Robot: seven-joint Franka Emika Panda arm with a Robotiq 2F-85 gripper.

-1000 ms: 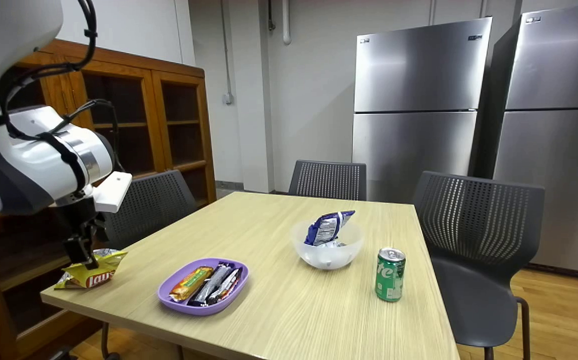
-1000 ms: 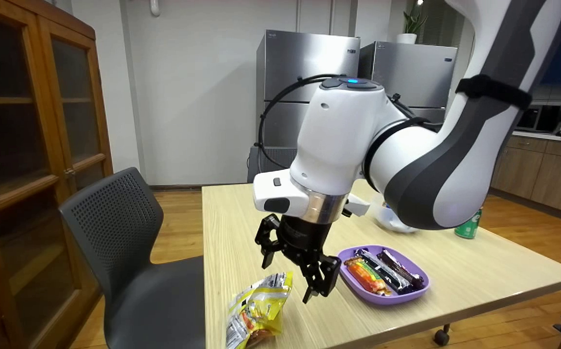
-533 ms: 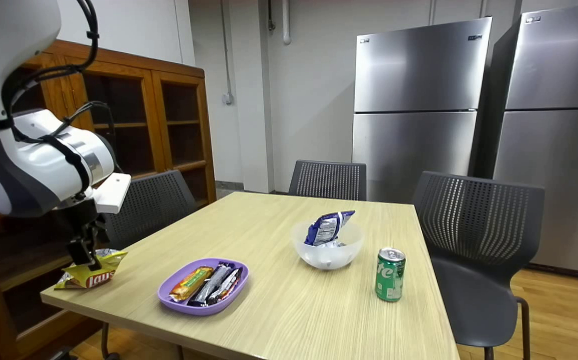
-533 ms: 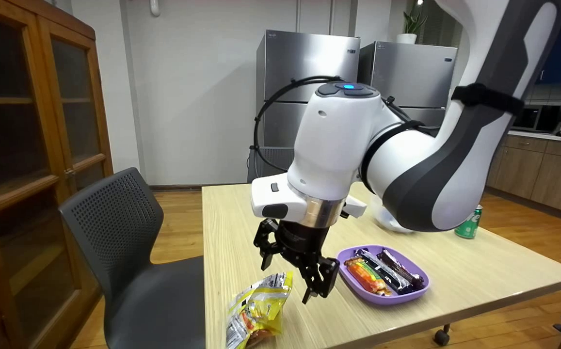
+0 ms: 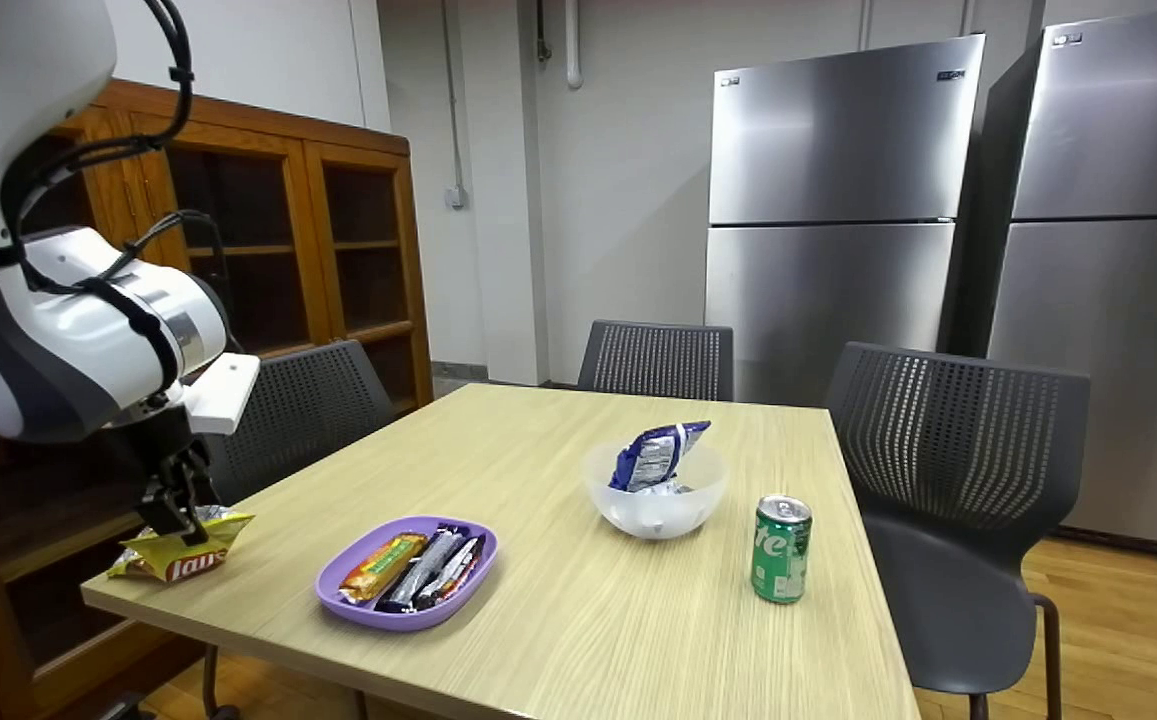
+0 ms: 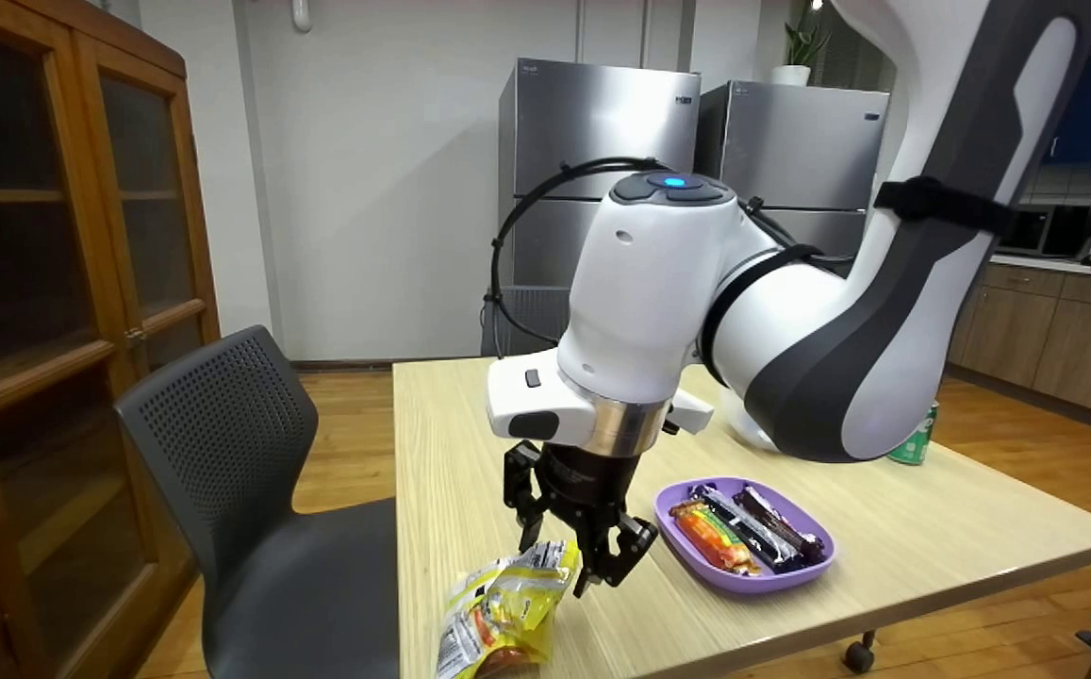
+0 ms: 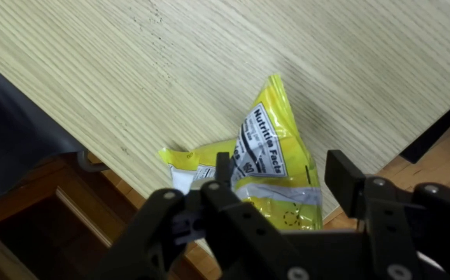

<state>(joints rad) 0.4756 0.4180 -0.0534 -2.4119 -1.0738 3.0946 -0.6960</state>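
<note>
A yellow Lay's chip bag [image 5: 183,557] lies crumpled at the near-left corner of the table, and its silver-and-yellow back [image 6: 507,613] faces up in an exterior view. My gripper [image 6: 554,564] points down over the bag's upper end, jaws partly apart. In the wrist view the bag [image 7: 279,194] stands between the two sides of my gripper [image 7: 279,171]. The left finger [image 7: 223,165] overlaps the bag and seems to touch it. A gap of bare table separates the right finger [image 7: 341,182] from the bag, so it is not gripped.
Beside the bag is a purple plate [image 5: 408,621] with several wrapped bars [image 5: 418,570]. Farther over, a translucent white bowl [image 5: 658,515] holds a blue snack bag [image 5: 653,458]. A green can [image 5: 781,550] stands near the table's edge. A dark chair [image 6: 262,490] adjoins the table.
My gripper has come down a little, and its jaws have drawn partly together. The bag's upper end has shifted and creased toward the finger on the plate's side.
</note>
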